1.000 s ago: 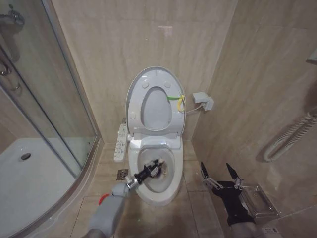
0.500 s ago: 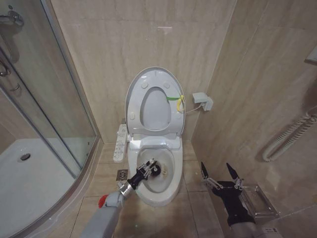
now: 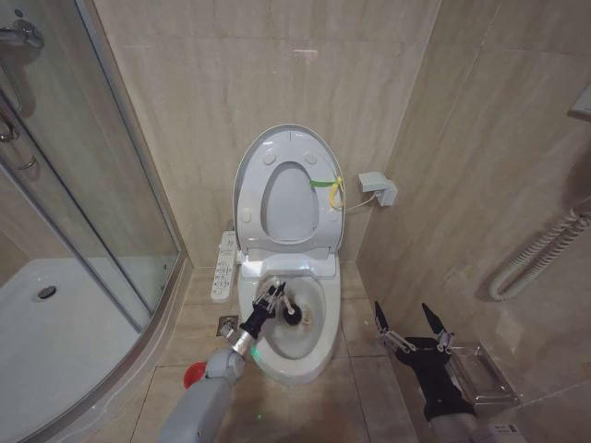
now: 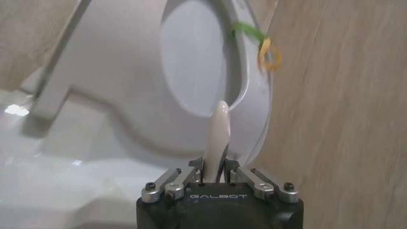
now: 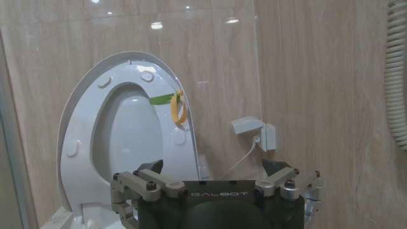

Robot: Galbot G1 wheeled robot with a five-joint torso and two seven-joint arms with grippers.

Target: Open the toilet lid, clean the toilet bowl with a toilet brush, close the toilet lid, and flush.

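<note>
Clamping the thin white handle of the toilet brush (image 4: 217, 138), the jaws of my left gripper (image 3: 269, 301) are pressed together on it; in the left wrist view the handle sticks straight out from between the fingers (image 4: 197, 167). From the head camera I see that gripper reaching in over the near left rim of the toilet bowl (image 3: 319, 346), with the brush's dark bristle head (image 3: 291, 312) down inside the basin, just beside the gripper. My left arm runs back from there toward the bottom of the head view, passing over the small red cup holder (image 3: 193, 376) that sits on the floor tiles left of the bowl.

Behind the bowl, the toilet lid (image 3: 247, 189) stands raised against the wall with the ring-shaped seat (image 3: 319, 226) raised against it, round bumpers showing on the underside. A yellow-green strap (image 3: 325, 185) hangs at the lid's right edge. The narrow white button panel (image 3: 224, 265) sits along the bowl's left side.

My right gripper (image 3: 413, 328) hangs well to the right of the bowl, near the side wall, its jaws spread apart with nothing between them. A small white wall box (image 3: 379, 188) is mounted to the right of the lid, and the glass shower enclosure (image 3: 83, 185) stands off to the left.
</note>
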